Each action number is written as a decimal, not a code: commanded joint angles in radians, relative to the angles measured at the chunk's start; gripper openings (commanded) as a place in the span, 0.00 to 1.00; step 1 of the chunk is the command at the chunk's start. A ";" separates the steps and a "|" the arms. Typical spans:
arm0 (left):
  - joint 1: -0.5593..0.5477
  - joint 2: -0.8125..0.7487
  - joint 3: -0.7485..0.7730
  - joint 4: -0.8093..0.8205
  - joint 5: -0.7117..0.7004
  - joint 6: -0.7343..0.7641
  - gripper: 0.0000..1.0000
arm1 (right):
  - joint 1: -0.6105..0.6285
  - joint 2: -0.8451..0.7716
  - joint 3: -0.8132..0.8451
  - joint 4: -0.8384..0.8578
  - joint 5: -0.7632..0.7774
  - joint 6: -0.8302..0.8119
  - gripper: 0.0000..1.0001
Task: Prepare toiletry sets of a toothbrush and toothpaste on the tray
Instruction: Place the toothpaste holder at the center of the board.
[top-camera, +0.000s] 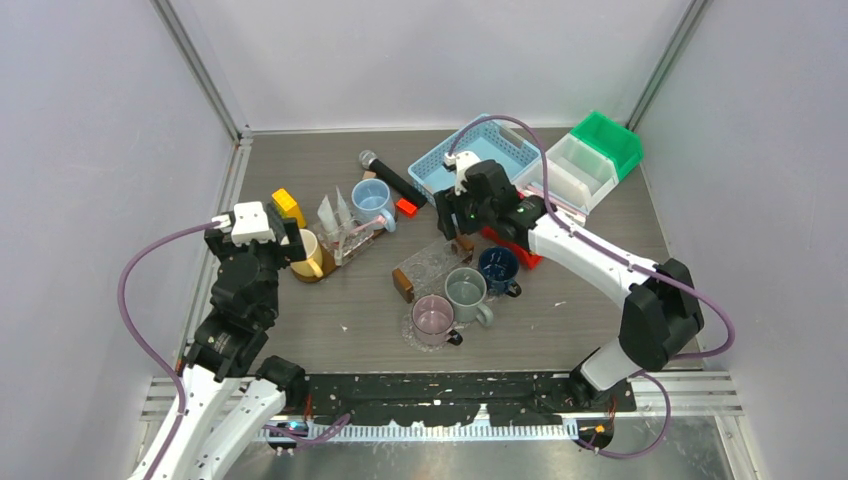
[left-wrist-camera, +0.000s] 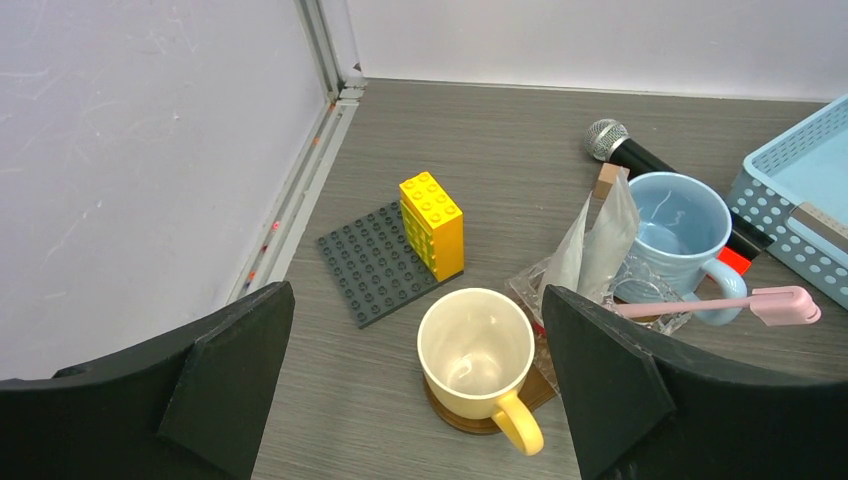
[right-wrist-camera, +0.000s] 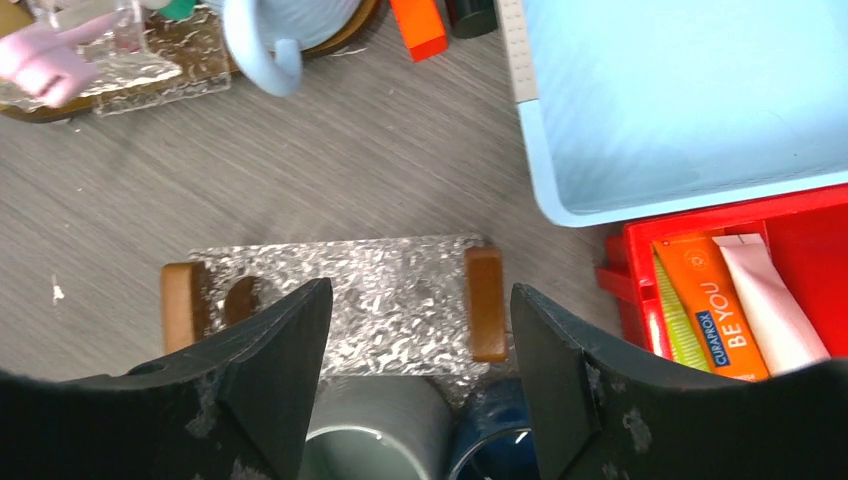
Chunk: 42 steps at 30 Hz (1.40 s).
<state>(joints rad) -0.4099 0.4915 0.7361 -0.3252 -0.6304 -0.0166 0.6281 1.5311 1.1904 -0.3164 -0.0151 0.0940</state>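
Notably, the rectangular tray (right-wrist-camera: 400, 290) is dimpled, clear, wooden-handled

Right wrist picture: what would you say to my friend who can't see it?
The right gripper hangs open above a clear bumpy tray with brown wooden handles. To the right, a red bin holds an orange toothpaste tube and a pale pink tube, with a light blue basket above it in the picture.
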 joint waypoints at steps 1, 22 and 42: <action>0.008 -0.002 0.002 0.052 0.009 0.010 0.98 | 0.075 0.019 0.107 -0.173 0.114 0.083 0.73; 0.011 -0.002 -0.001 0.051 0.015 0.009 0.98 | 0.186 0.264 0.238 -0.282 0.167 0.169 0.82; 0.013 0.009 -0.001 0.049 0.023 0.010 0.98 | 0.228 0.333 0.225 -0.261 0.198 0.096 0.71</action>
<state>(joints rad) -0.4034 0.4950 0.7361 -0.3252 -0.6125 -0.0166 0.8516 1.8633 1.4021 -0.5964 0.1799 0.2153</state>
